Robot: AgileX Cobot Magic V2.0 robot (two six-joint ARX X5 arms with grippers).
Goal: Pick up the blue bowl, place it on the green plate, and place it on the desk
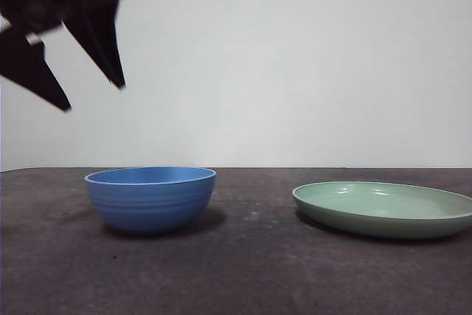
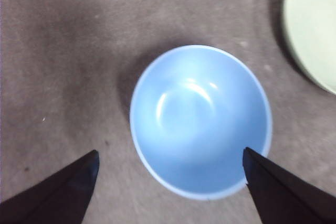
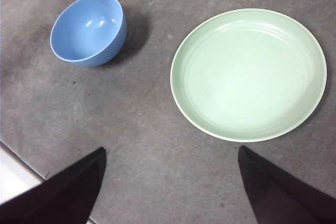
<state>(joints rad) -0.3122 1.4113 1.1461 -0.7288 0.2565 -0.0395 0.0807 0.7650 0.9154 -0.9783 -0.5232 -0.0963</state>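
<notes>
The left gripper [image 1: 96, 97], jaws apart and empty, hangs at ten o'clock above the bowl [image 1: 150, 198]; the plate [image 1: 383, 209] sits at three o'clock; the right gripper [image 3: 170, 153] waits, also spread.

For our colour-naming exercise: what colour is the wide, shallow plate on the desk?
The plate is pale mint green, plain and unpatterned; the right wrist view shows it best.

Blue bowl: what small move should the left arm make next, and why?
Probably lower the left gripper straight down toward the blue bowl's rim. Its fingers are open and high above the bowl, which sits empty on the desk, apart from the green plate.
</notes>
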